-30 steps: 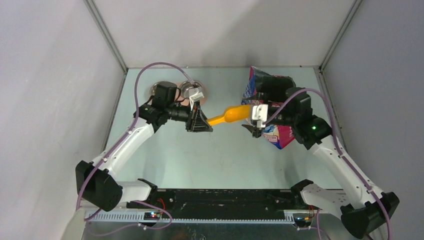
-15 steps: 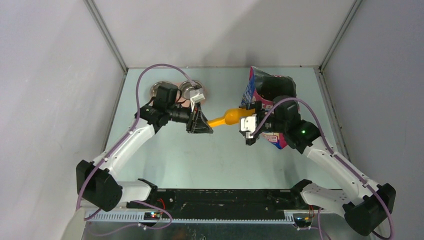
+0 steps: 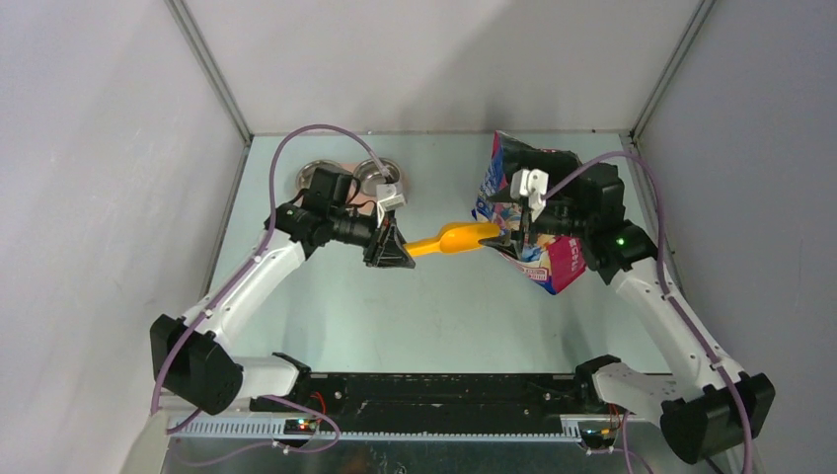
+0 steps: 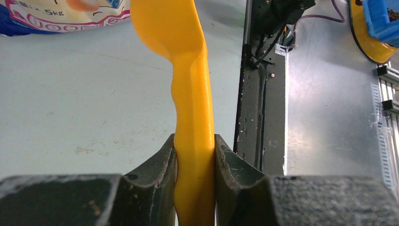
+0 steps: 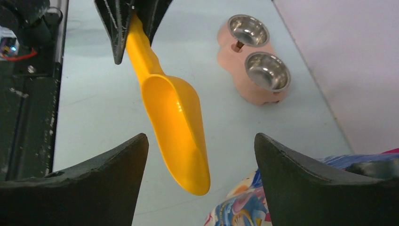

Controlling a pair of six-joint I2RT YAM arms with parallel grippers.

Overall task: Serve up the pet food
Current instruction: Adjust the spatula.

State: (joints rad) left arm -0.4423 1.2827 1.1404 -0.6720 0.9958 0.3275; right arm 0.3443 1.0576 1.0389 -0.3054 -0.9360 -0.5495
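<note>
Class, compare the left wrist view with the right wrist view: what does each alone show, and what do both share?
Only the left wrist view: the "5kg" print on the cat food bag. Only the right wrist view: the pink feeder with its two steel bowls, the orange scoop's empty hollow, and the right gripper with jaws apart. Both: the scoop held by the left gripper, the bag and the table.

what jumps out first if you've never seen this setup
The bright orange scoop held over mid-table, empty, its handle clamped in the left gripper. Just right of it is the glossy cat food bag, with the right gripper open beside it. At the far left sits a pink feeder with two empty steel bowls.
</note>
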